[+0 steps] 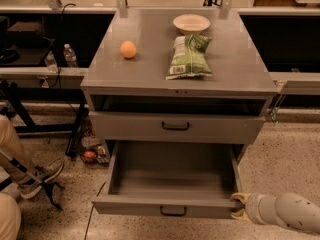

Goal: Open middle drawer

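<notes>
Middle drawer (pixel 170 181) pulled well out beneath the closed upper drawer (pixel 135 127). Gripper (pixel 238 206) low at its front right corner, touching the front; can't tell how the jaws are set. Looks near done. Any last pull should run straight outward, since a corner hold tends to skew it.

Lighting: warm, moderate, apparently from overhead. Cabinet top (pixel 150 71) evenly lit with a dull sheen, no hard glare. Orange (pixel 128 49) and chip bag (pixel 190 56) throw short, soft shadows. Recess under the top is dark. Middle drawer (pixel 170 179) interior sits in shade, its front panel brighter. Bays either side of the cabinet nearly black, detail lost. Speckled floor (pixel 290 144) mid-bright. Gripper (pixel 239 206), at the drawer's front right corner, pale and well lit.
</notes>
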Motion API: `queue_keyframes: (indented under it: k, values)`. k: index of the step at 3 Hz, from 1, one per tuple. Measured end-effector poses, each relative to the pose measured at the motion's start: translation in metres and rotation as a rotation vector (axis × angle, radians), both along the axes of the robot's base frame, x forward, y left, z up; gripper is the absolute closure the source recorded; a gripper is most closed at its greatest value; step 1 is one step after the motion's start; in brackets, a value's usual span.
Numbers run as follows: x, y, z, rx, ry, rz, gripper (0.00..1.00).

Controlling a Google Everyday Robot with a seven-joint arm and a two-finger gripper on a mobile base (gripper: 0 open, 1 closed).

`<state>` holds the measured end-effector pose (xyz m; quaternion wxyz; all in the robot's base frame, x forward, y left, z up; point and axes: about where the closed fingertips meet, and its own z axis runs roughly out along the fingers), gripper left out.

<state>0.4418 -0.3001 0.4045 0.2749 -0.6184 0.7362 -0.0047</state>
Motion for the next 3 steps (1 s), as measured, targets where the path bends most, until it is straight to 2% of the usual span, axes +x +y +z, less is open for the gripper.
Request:
queue_keyframes:
  k: [1, 2, 3]
  values:
    - [-0.0143, -0.0014, -0.0030, 0.012, 0.002, -0.023, 1.00]
    - [-0.0142, -0.0014, -0.0017, 0.012, 0.002, -0.023, 1.00]
    - [-0.0142, -0.0013, -0.0016, 0.012, 0.002, -0.023, 0.85]
